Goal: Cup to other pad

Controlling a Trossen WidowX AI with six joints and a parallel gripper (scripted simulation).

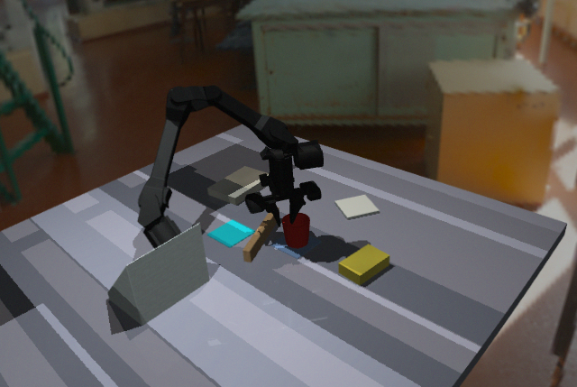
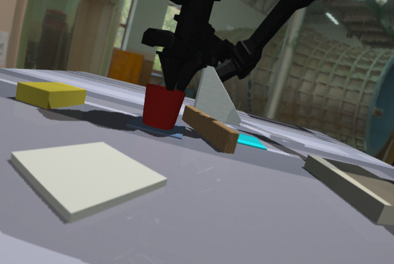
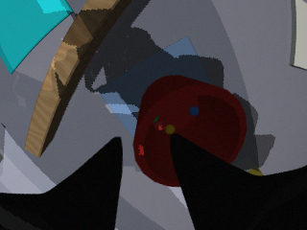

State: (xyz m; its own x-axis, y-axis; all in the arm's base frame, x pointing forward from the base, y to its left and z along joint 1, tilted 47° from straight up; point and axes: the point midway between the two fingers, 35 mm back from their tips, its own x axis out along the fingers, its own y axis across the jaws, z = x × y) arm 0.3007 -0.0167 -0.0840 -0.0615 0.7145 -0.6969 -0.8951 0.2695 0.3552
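The red cup (image 1: pixel 296 234) (image 2: pixel 162 106) (image 3: pixel 218 126) stands upright on the blue pad (image 1: pixel 285 249) (image 2: pixel 178 135) (image 3: pixel 184 49). In the wrist view a blue marble (image 3: pixel 194 111), a yellow marble (image 3: pixel 170 129) and a dark green one (image 3: pixel 156 119) lie inside it. The cyan pad (image 1: pixel 229 234) (image 2: pixel 251 141) (image 3: pixel 29 29) is bare, beyond the wooden bar. My gripper (image 1: pixel 285 224) (image 2: pixel 175 90) (image 3: pixel 146 142) points down, partly open, with nothing gripped. Its tips are at rim height at the cup's side nearest the bar, one over the cup's mouth and one outside. I cannot tell whether they touch the wall.
The wooden bar (image 1: pixel 257 242) (image 2: pixel 210 128) (image 3: pixel 58 91) stands between the two pads. A yellow block (image 1: pixel 363 265) (image 2: pixel 50 95), a white plate (image 1: pixel 357 207) (image 2: pixel 88 178), a flat beige block (image 1: pixel 220 192) (image 2: pixel 346 188) and a grey wedge (image 1: pixel 172 275) (image 2: pixel 213 98) stand around them.
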